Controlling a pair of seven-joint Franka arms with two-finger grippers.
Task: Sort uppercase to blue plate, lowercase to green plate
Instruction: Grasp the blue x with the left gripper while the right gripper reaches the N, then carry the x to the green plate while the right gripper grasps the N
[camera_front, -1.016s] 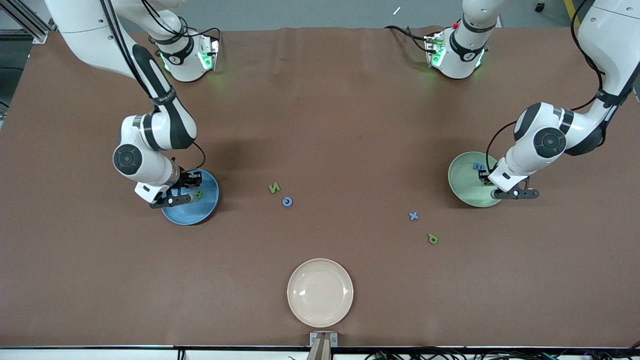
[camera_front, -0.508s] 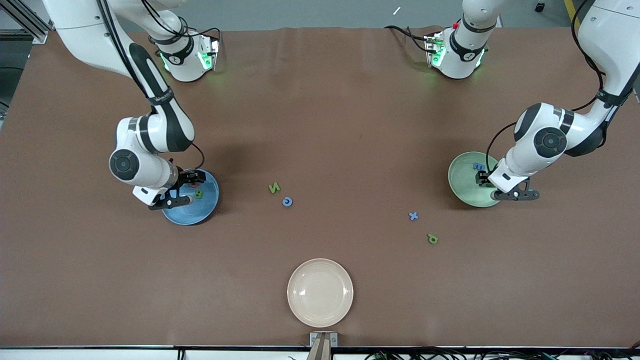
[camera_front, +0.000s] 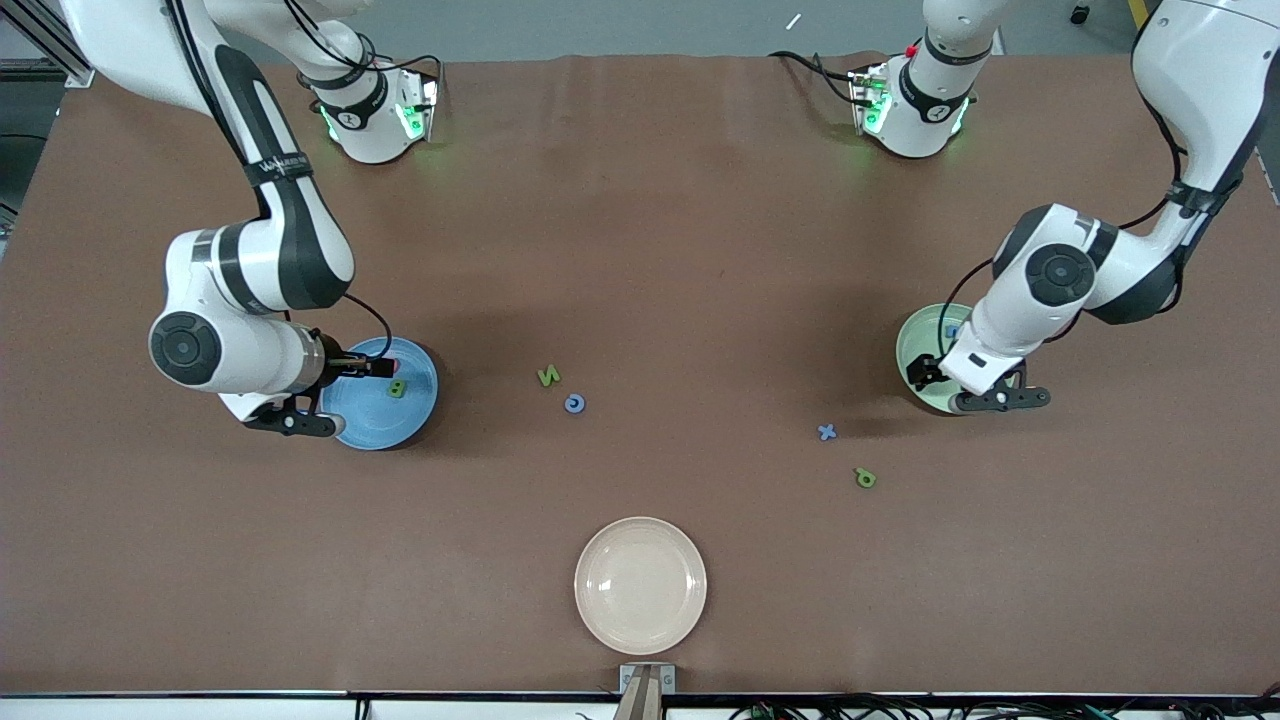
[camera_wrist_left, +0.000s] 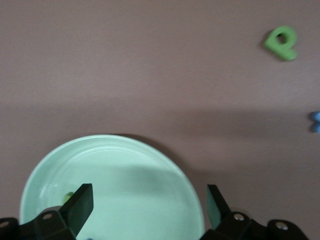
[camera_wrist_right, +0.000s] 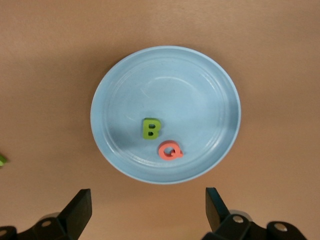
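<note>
The blue plate (camera_front: 405, 420) holds a green B (camera_front: 397, 388) and a red Q (camera_front: 397, 367); the right wrist view shows the blue plate (camera_wrist_right: 200, 90) with B (camera_wrist_right: 151, 128) and Q (camera_wrist_right: 170, 150) side by side. My right gripper (camera_front: 325, 393) hangs open and empty over that plate's rim. The green plate (camera_front: 912, 345) holds a blue m (camera_front: 950, 332). My left gripper (camera_front: 960, 388) hangs open over the green plate (camera_wrist_left: 125, 175), where a green scrap (camera_wrist_left: 69, 197) peeks past one finger. On the table lie a green N (camera_front: 548, 376), blue C (camera_front: 574, 403), blue x (camera_front: 826, 432) and green p (camera_front: 865, 478).
A cream-beige plate (camera_front: 640, 585) sits empty near the front camera's edge of the table. The left wrist view also catches the green p (camera_wrist_left: 281, 42) and the edge of the blue x (camera_wrist_left: 315, 121). Both arm bases stand along the table's back edge.
Both grippers have opened and drawn up and back from their plates. The red Q now lies free in the blue plate beside the B.
</note>
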